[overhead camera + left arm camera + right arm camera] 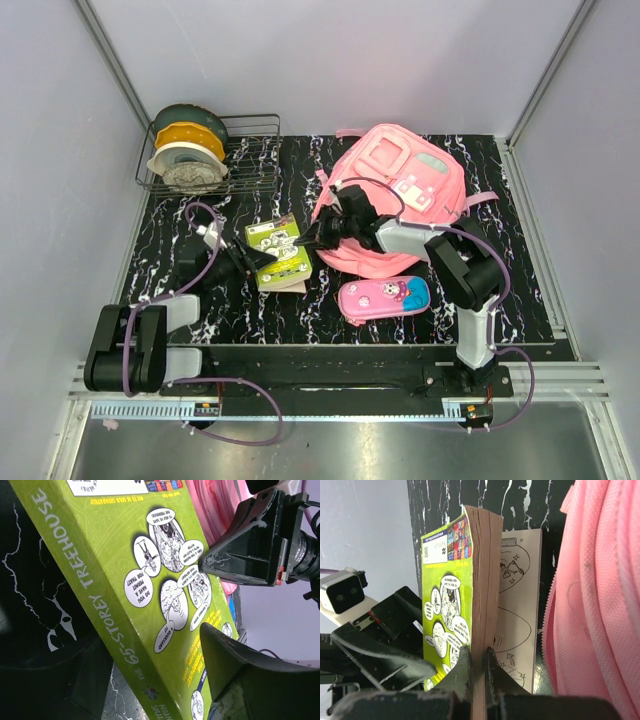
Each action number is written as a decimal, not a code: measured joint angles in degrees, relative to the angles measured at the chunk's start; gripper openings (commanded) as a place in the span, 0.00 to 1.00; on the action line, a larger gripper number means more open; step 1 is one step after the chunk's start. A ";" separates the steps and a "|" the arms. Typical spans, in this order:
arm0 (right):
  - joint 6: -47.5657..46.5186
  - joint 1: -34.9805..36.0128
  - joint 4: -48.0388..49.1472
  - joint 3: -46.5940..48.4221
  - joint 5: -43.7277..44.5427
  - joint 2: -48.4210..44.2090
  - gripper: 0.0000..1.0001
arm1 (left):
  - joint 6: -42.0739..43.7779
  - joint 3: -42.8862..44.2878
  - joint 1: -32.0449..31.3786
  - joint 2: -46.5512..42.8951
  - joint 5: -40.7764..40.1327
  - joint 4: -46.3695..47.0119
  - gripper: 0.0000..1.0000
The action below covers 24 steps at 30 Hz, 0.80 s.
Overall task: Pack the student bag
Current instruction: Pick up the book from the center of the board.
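The pink student bag [400,190] lies at the back right of the mat; its fabric fills the right of the right wrist view [595,605]. A green paperback book [280,255] lies just left of it. My right gripper [308,240] is shut on the book's page edge [485,580], pinching the cover and most pages, while a loose page [520,605] lies flat beneath. My left gripper [256,262] is at the book's spine side; its jaws stand apart on either side of the spine [115,650], with one finger [240,675] over the green cover.
A pink-purple cartoon pencil case [385,297] lies in front of the bag. A wire rack [255,150] with plates and bowls stands at the back left. Grey walls close in on both sides and the back. The black marbled mat [180,230] covers the table.
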 measured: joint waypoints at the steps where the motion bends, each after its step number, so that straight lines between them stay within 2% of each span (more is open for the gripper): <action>1: 0.26 -0.02 0.48 0.00 0.02 0.00 0.00 | -0.07 -0.17 0.00 -0.46 0.02 0.00 0.59; 4: 0.98 -0.13 1.36 0.00 0.04 0.00 0.00 | -0.55 -0.37 0.00 -1.25 -0.15 0.31 0.57; 5: 1.05 -0.15 1.57 0.00 0.02 0.00 0.00 | -0.68 -0.37 0.00 -1.36 -0.17 0.46 0.52; 7: 1.03 -0.15 1.84 0.00 0.02 0.00 0.00 | -1.27 -0.37 0.00 -1.38 -0.39 0.70 0.35; 10: 0.55 -0.15 1.68 -0.09 -0.13 0.00 0.00 | -2.95 -0.37 0.00 -1.38 -0.81 0.92 0.02; 12: -0.22 -0.07 1.79 -0.42 0.02 0.00 0.06 | -2.95 -0.26 -0.13 -1.38 -0.83 1.18 0.00; 13: -0.59 -0.11 1.77 -0.57 0.00 -0.07 0.22 | -3.15 -0.17 -0.20 -1.33 -0.81 0.85 0.00; 15: -1.16 -0.09 1.66 -1.01 0.09 -0.28 0.34 | -2.95 0.11 -0.35 -1.33 -0.68 -0.31 0.00; 16: -1.90 -0.09 1.42 -1.18 0.15 -0.57 0.46 | -2.58 0.57 -0.52 -1.33 -0.61 -1.51 0.00; 17: -2.93 -0.07 0.50 -1.22 0.28 -1.03 0.52 | -1.90 1.16 -0.63 -1.36 -0.57 -2.99 0.00; 20: -6.64 -0.04 -3.58 -1.22 1.40 -3.96 0.62 | 1.40 3.72 -1.03 -2.21 -1.31 -8.92 0.00; 24: -12.09 -0.04 -7.85 -1.11 3.82 -10.84 0.65 | 6.21 5.88 -0.92 -6.67 -5.01 -19.02 0.00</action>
